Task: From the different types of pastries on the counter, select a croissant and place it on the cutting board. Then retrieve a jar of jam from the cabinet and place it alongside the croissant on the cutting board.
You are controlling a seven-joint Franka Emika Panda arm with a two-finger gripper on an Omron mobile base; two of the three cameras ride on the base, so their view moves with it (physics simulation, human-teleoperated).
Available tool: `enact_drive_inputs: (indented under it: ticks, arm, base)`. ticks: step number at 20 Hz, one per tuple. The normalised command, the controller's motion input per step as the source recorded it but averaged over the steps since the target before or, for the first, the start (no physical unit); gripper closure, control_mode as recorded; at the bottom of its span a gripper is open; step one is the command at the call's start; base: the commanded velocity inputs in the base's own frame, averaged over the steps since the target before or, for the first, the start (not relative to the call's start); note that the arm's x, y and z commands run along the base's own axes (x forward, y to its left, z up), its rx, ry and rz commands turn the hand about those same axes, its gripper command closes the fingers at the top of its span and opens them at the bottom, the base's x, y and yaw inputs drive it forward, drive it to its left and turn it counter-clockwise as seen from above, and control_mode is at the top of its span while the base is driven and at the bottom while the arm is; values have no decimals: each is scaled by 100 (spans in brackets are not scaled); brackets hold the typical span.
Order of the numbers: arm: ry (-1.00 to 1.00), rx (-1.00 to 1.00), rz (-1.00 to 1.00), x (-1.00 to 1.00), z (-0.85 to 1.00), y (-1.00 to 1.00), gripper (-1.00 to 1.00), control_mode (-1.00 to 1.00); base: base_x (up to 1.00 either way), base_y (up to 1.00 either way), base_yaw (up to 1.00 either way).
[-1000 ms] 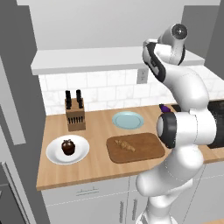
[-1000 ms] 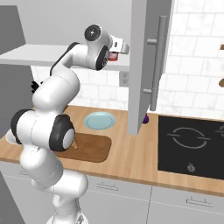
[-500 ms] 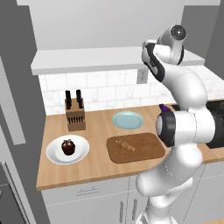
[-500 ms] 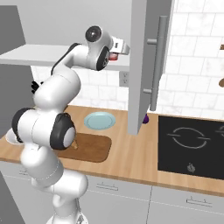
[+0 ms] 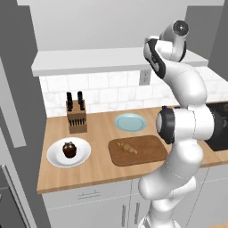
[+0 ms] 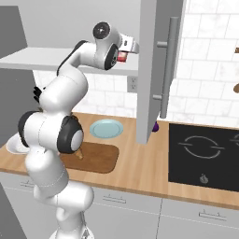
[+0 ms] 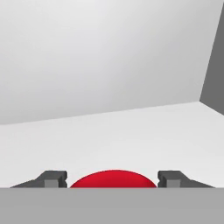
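Gripper (image 7: 113, 180): we find its jaws straddling the jar of jam (image 7: 113, 179), one tip either side of the red lid; both grip it. Jar is held above the cabinet (image 7: 131, 131) shelf, centred between the tips.

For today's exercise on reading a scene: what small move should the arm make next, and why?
Probably carry the red-lidded jam jar out of the cabinet. The jar sits between the two dark fingertips above the white shelf slab, gripped at each side, and the golden croissant already lies on the dark brown cutting board.
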Motion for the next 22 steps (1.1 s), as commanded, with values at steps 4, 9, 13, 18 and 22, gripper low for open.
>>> enact_drive_inputs:
  ticks: [4, 9, 13, 18, 22]
  arm:
    - [-5, 0, 0, -13, -1, -4, 100, -100]
    - [-29, 0, 0, -91, 25, 0, 100, -100]
    - [-31, 0, 3, -100, 16, 9, 100, -100]
    - [-28, 0, 9, -100, 15, 44, 100, -100]
    - [-29, 1, 12, -100, 41, 39, 100, -100]
  base:
    - [0, 0, 0]
    - [0, 0, 0]
    - [0, 0, 0]
    - [0, 0, 0]
    - [0, 0, 0]
